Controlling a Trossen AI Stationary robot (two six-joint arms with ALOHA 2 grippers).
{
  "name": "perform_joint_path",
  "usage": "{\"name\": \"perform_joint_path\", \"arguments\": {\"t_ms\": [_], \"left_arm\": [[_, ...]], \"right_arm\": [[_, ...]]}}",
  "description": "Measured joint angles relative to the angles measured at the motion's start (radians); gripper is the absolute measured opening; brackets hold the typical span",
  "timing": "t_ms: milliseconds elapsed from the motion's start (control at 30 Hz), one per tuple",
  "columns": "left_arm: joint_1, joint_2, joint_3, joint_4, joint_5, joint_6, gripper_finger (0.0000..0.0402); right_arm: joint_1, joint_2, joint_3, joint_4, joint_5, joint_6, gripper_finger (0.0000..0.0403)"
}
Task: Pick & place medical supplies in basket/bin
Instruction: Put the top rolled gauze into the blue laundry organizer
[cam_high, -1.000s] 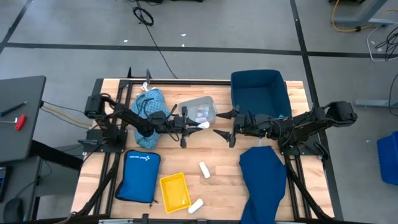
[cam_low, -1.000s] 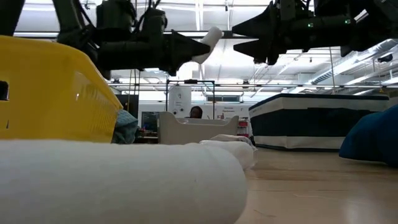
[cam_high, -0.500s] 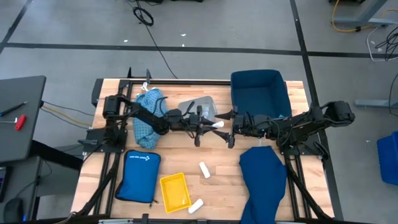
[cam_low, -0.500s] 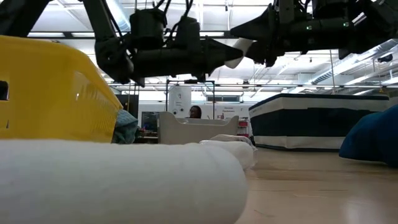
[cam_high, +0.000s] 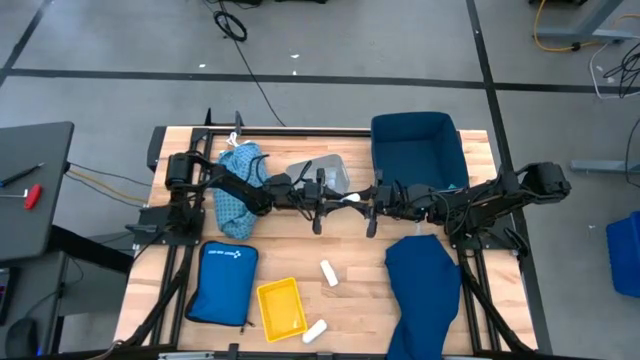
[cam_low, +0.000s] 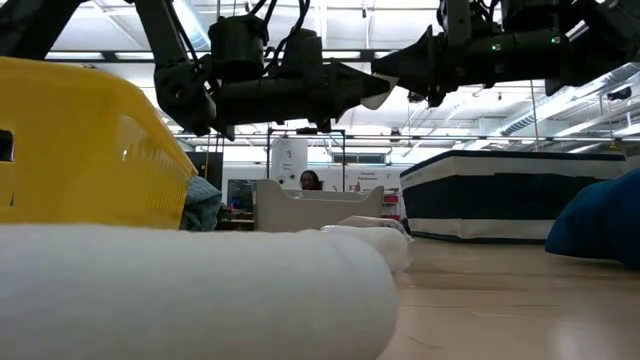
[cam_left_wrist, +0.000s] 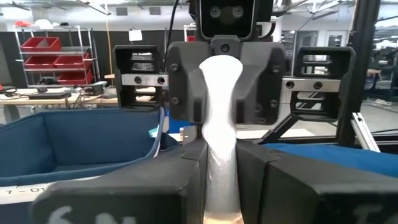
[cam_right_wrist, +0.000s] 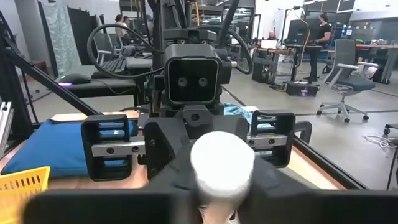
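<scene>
A finger-sized white roll (cam_high: 353, 198) hangs in the air over the table's middle, between my two grippers. My left gripper (cam_high: 343, 199) reaches in from the left and is shut on it. My right gripper (cam_high: 369, 201) comes in from the right, facing the left one, and is shut on the roll's other end. Two more white rolls (cam_high: 328, 272) (cam_high: 315, 331) lie on the table near the front. The navy cloth (cam_high: 423, 290) lies at the front right, and the light blue patterned cloth (cam_high: 240, 180) at the back left. My left gripper pinches the roll's left end (cam_left_wrist: 221, 177) between its two fingers, coming level from the table's left. The roll lies along the fingers and sticks out past their tips, clear of the table. My right gripper pinches the roll's right end (cam_left_wrist: 221, 84) between its two fingers (cam_left_wrist: 184, 87), coming level from the table's right. The roll's round end face (cam_right_wrist: 222, 163) points back between those fingers. The roll spans the gap between both grippers, lifted clear.
A navy bin (cam_high: 417, 150) stands at the back right, a pale tray (cam_high: 318, 172) at the back middle. A yellow tray (cam_high: 281, 308) and a flat bright blue pouch (cam_high: 222, 282) lie at the front left.
My left gripper has carried the white roll toward the table's right, up to my right gripper, then stopped. My right gripper stayed in place and has shut on the roll's free end.
</scene>
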Motion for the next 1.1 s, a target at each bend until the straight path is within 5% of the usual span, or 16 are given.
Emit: {"name": "perform_joint_path", "arguments": {"t_ms": [367, 833, 1100], "left_arm": [[0.002, 0.000, 0.000, -0.037, 0.060, 0.007, 0.0084], [0.026, -0.049, -0.046, -0.165, 0.061, -0.031, 0.0234], [0.025, -0.142, -0.063, -0.475, 0.053, 0.020, 0.0296]], "right_arm": [[0.001, 0.000, -0.001, -0.017, -0.008, -0.005, 0.0041], [0.000, -0.001, -0.001, -0.014, 0.000, -0.005, 0.0041], [-0.001, -0.001, -0.001, -0.017, 0.000, -0.015, 0.0041]]}}
